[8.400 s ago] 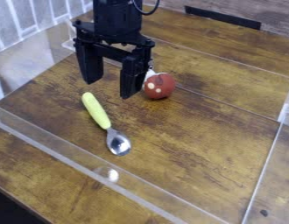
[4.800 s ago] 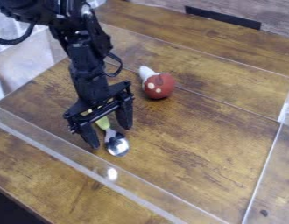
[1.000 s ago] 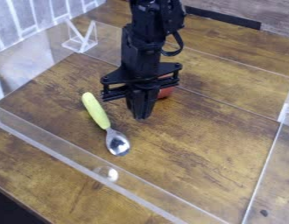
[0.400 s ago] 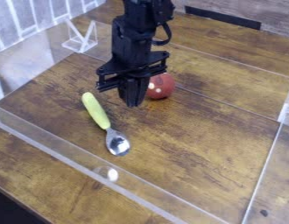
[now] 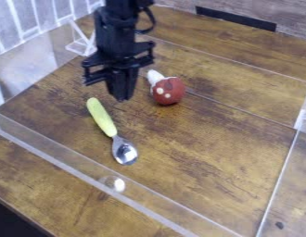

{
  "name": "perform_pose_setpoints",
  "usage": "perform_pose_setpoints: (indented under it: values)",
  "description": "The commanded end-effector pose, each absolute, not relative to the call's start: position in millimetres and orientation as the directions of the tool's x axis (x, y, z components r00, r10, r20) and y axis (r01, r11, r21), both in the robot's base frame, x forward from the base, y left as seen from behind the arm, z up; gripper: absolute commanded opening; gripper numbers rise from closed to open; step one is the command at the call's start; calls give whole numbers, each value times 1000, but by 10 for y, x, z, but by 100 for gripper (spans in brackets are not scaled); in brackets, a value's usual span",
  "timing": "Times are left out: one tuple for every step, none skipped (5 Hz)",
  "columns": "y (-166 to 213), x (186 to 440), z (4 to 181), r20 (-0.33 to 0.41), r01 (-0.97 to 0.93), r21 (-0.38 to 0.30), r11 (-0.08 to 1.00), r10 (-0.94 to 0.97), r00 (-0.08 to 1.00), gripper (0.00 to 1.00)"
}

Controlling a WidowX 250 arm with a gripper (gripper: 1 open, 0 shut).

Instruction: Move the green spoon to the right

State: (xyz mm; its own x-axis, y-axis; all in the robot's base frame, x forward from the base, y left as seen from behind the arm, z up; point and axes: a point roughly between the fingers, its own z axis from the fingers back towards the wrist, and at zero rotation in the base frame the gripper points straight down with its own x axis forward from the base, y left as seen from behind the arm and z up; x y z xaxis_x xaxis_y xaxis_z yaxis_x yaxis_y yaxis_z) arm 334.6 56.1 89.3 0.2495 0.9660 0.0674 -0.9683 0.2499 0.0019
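Camera: green spoon (image 5: pixel 106 122) lies just below the end effector (image 5: pixel 120 92).

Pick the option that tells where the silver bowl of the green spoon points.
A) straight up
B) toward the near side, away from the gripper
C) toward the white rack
B: the silver bowl lies nearer the camera than the green handle, whose end is by the gripper.

The green spoon (image 5: pixel 108 124) is seen on the wooden table (image 5: pixel 199 157), near the red toy mushroom (image 5: pixel 170 90); the gripper (image 5: pixel 113 85) is held above.
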Motion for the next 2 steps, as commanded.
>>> perform_pose_setpoints:
  values:
    - [825,3337,1067,59,-986,-47,162,986,159,100]
    - [876,3252,902,43,-982,-43,185,982,184,100]
